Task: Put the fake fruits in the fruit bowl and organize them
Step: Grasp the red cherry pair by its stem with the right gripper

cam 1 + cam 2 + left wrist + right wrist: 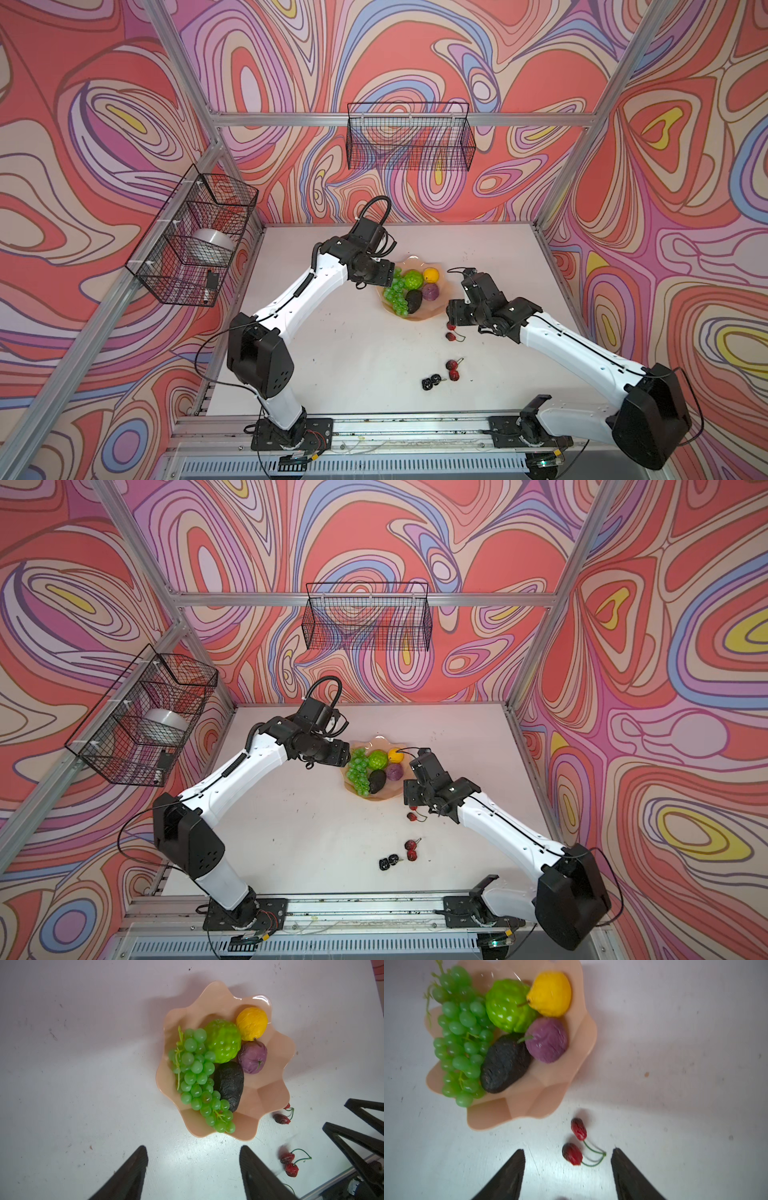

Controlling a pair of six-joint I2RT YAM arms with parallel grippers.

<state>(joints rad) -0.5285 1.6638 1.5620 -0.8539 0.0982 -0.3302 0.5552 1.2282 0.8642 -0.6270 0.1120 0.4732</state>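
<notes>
The peach-pink fruit bowl (406, 263) (376, 742) (266, 1095) (529, 1103) holds a green grape bunch (394, 293) (197, 1080) (460, 1039), a bumpy lime-green ball (413, 279) (223, 1043), a yellow fruit (431, 274) (550, 994), a purple ball (430, 292) (547, 1040) and a dark avocado (414, 301) (228, 1084). One red cherry pair (451, 332) (576, 1147) lies just off the bowl's near right side, under my open right gripper (451, 322) (568, 1151), at its fingertips. My left gripper (390, 275) (192, 1149) hovers open and empty at the bowl's left edge by the grapes.
A second cherry pair (452, 370) (289, 1164) and a black berry pair (431, 381) (388, 861) lie on the white table nearer the front. A black wire basket (195, 237) hangs on the left wall, another (409, 137) on the back wall. A metal rail (415, 428) runs along the front.
</notes>
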